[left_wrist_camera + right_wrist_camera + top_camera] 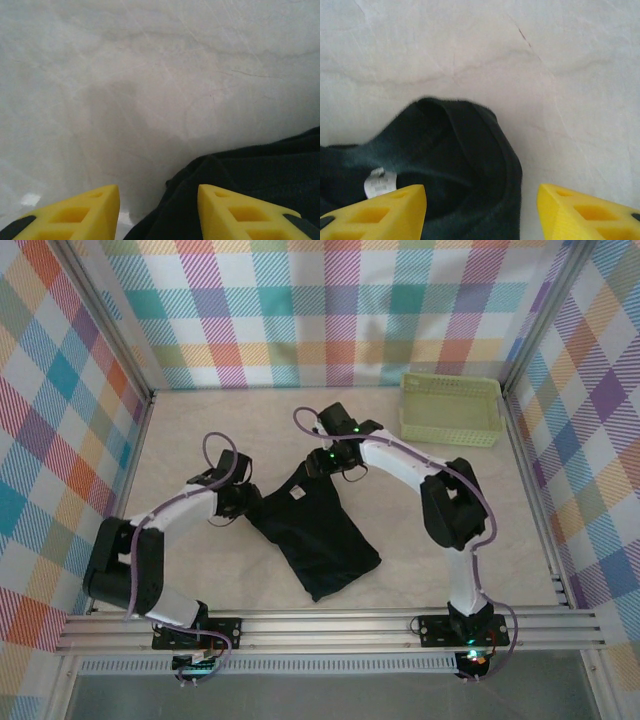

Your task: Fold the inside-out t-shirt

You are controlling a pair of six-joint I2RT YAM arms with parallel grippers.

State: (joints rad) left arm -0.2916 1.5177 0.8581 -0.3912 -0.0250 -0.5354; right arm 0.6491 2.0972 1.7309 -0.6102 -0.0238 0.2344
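The black t-shirt (pixel 315 540), soft and matte, lies mostly flat in a rough, long four-sided shape on the pale, marble-veined tabletop (pixel 200 430), with a small white label (pixel 380 182) inside its curved collar. Over that collar hangs the right hand (pixel 482 200), its yellow wedge fingers (pixel 380 215) wide apart and holding nothing. At the shirt's opposite edge the left hand (pixel 157 200) is partly open, seemingly clear of the cloth.

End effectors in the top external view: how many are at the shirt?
2. The left end effector is at the left edge of the black t-shirt; the right end effector is at its far collar end.
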